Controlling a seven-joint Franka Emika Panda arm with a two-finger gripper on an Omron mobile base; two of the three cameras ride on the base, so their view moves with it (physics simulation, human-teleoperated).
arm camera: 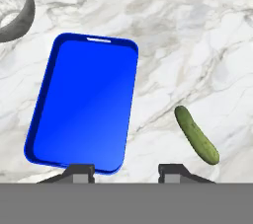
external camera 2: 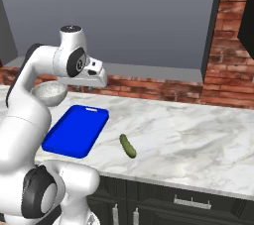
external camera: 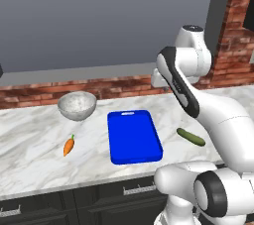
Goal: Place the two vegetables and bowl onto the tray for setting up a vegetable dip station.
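Left base view: carrot [external camera: 69,145] lies lower left on the marble counter [external camera: 34,135], bowl [external camera: 77,105] above it near the brick backsplash [external camera: 30,96], nothing visible inside. Blue tray [external camera: 134,136] sits mid-frame, bare, handle slot toward the wall; cucumber [external camera: 191,137] to its right, apart from it. Right base view: wide open counter right of the cucumber [external camera 2: 128,145]. Hand view: gripper [arm camera: 126,171] at bottom centre, fingers spread, holding nothing, over the tray's near edge.

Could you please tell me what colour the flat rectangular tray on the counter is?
The flat rectangular tray is bright blue, clearest in the hand view.
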